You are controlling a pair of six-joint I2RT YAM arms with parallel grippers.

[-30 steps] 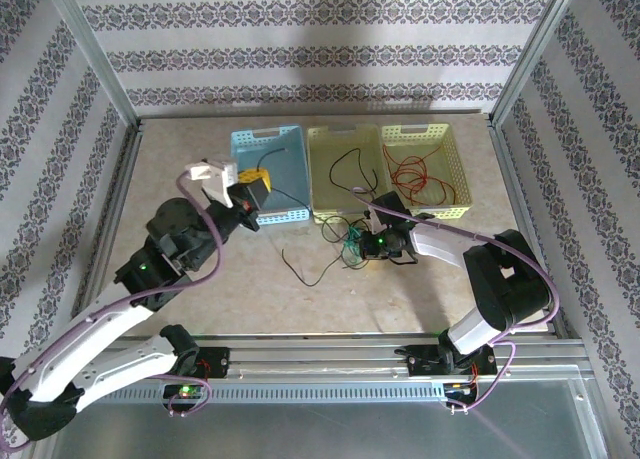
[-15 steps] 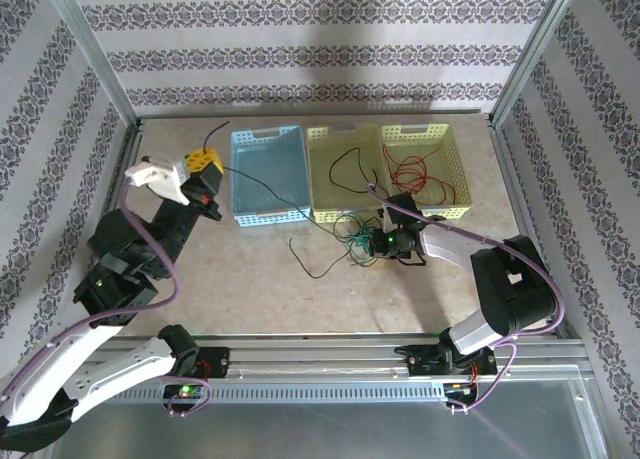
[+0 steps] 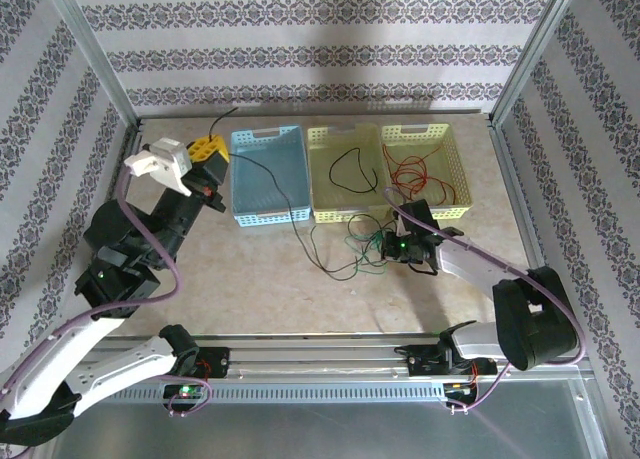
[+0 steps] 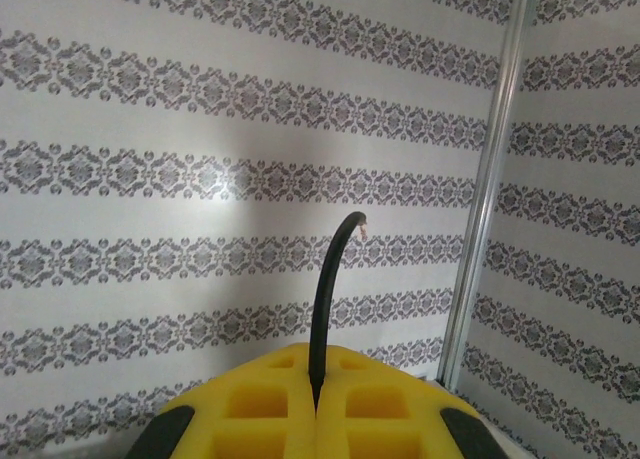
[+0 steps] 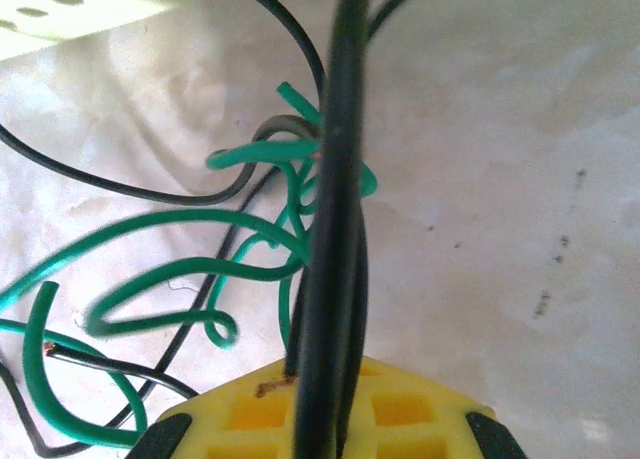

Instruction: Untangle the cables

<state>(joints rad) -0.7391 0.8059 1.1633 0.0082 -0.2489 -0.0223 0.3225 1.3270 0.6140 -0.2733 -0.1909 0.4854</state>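
My left gripper is raised left of the blue basket and shut on a black cable that trails over that basket to the table. In the left wrist view the yellow fingers pinch this cable, its tip curling upward. My right gripper sits low on the table, shut on black cable strands beside the green cable tangle. A red cable lies in the yellow basket.
The pale green middle basket holds a black cable loop. All three baskets stand in a row at the back of the table. Aluminium frame posts and patterned walls close in the sides. A basket corner lies close to the right gripper.
My left gripper swung left and up, off the blue basket, drawing the black cable out across it. My right gripper shifted slightly right, and the green tangle has spread out.
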